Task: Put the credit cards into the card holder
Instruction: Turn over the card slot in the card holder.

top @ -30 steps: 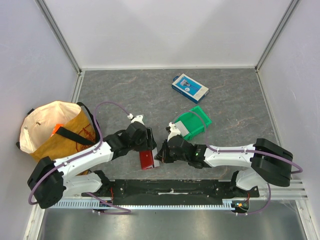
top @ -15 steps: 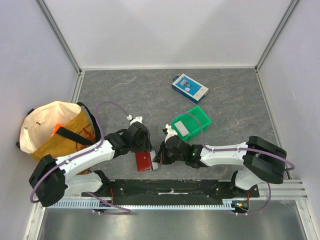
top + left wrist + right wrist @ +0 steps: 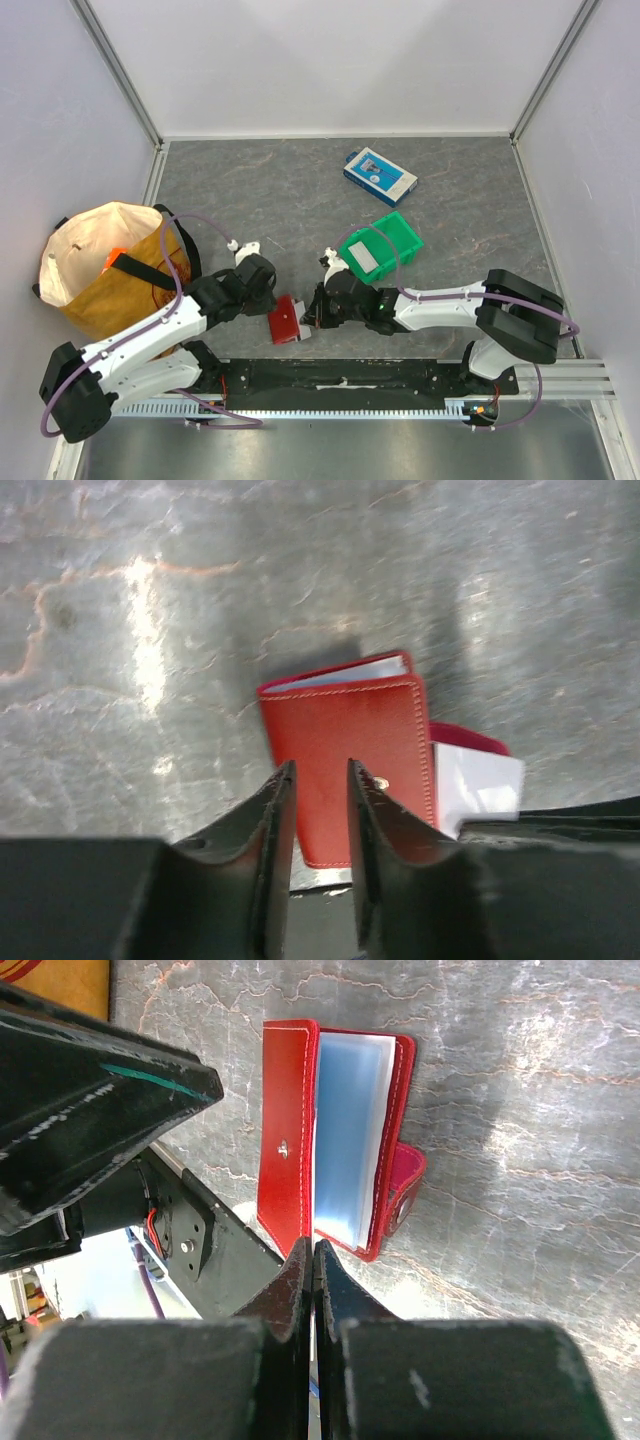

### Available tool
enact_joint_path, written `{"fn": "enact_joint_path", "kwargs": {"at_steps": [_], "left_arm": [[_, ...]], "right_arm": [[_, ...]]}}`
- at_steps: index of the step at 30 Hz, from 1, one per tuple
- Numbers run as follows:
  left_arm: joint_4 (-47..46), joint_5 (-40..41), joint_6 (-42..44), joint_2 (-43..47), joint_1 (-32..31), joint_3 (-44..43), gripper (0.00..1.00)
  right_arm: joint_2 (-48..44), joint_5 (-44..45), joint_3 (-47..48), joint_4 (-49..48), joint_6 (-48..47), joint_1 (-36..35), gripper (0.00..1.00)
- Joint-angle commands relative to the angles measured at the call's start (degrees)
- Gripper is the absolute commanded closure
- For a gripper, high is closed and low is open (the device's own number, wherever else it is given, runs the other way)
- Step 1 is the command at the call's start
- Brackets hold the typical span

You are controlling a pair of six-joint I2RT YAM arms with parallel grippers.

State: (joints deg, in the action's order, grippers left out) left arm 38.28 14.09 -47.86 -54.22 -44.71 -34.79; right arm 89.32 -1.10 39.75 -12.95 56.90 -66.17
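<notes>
You are seemingly early: the holder is lying half open by the table's near edge, left claw hovering narrow over its cover, right claw sitting closed at its mouth, and I am seeing no card surely inside.

A grey, marble-veined table fills the middle of the top view. White walls enclose it: the back wall at 12 o'clock, the left wall at 9 and the right wall at 3. Aluminium posts run along the two far corners. A slotted rail and bare steel sheet lie at 6 o'clock. Light glares off the table in the left wrist view.
</notes>
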Motion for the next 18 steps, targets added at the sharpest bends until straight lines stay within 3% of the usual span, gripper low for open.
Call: {"fn": "enact_joint_path", "kwargs": {"at_steps": [1, 5, 7, 14, 18], "left_arm": [[4.9, 1.1, -4.1, 1.4, 0.2, 2.5, 0.76], [5.7, 1.2, -6.5, 1.7, 0.3, 4.2, 0.94], [6.1, 1.6, -7.5, 1.9, 0.2, 4.6, 0.98], [4.6, -1.0, -6.3, -4.0, 0.2, 4.6, 0.98], [-1.1, -5.4, -5.8, -5.2, 0.2, 7.2, 0.98]], "right_arm": [[1.3, -1.3, 2.6, -2.8, -0.7, -0.3, 1.0], [1.4, -1.4, 2.9, -2.6, -0.9, -0.3, 1.0], [1.4, -1.4, 3.0, -2.4, -1.0, -0.3, 1.0], [1.4, -1.3, 3.1, -2.1, -1.4, -0.2, 1.0], [1.2, -1.4, 3.0, -2.7, -1.3, -0.1, 1.0]]}}
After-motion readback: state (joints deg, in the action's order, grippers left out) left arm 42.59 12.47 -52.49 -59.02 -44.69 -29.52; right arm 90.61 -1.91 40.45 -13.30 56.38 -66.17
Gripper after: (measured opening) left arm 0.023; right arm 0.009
